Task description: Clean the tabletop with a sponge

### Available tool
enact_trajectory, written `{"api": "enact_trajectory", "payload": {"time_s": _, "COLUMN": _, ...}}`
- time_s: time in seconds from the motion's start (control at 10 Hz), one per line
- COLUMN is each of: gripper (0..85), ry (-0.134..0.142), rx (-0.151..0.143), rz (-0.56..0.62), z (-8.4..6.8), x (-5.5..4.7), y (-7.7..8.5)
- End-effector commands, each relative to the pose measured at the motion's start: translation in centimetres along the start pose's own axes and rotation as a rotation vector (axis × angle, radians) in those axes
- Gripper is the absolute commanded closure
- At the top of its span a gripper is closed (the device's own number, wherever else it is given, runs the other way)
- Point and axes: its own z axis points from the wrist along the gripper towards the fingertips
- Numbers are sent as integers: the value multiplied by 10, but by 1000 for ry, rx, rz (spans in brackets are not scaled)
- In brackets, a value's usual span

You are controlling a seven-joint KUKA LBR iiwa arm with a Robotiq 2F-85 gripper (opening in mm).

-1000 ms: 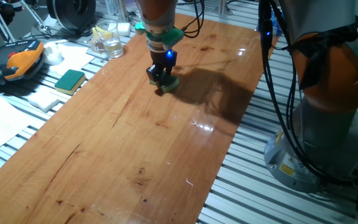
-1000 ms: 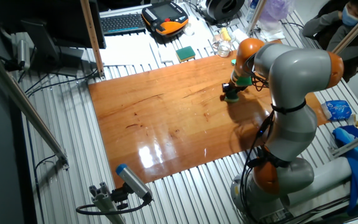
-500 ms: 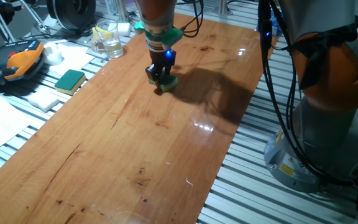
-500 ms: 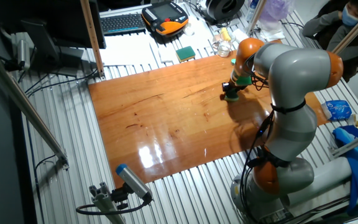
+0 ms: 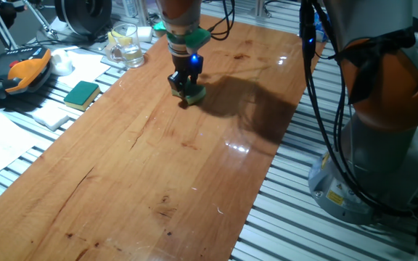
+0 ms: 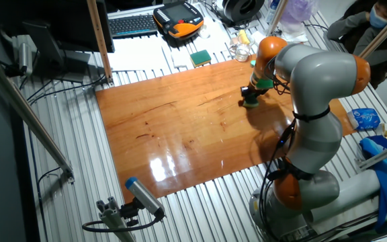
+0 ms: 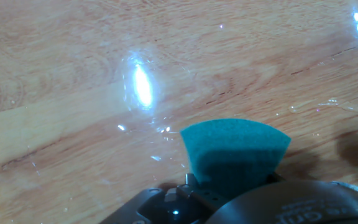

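Teal waisted sponge [image 5: 192, 93] is being pressed onto the glossy reddish-brown tabletop [image 5: 158, 159], clamped by the gripper [image 5: 185, 87] (mid-wipe); next, probably another sweep.

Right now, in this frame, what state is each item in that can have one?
sponge: gripped, pressed flat on the tabletop.
gripper: shut on the sponge, pointing down.
tabletop: glossy, with glare patches; wetness cannot be told.
second green sponge: lying flat off the board, untouched.
glass cup: upright beside the board.
orange pendant: resting beside the board, unused.
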Motion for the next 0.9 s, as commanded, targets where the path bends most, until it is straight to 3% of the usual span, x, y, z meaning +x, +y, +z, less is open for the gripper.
{"api": "enact_trajectory", "payload": {"time_s": 0.0, "gripper": 340, "ry": -1, "rx": 0, "rz": 0, "z": 1, "x": 0, "y": 0}}
{"api": "enact_trajectory", "payload": {"time_s": 0.8, "gripper": 340, "ry": 15, "rx": -1, "rz": 37, "z": 3, "x": -1, "y": 22}}
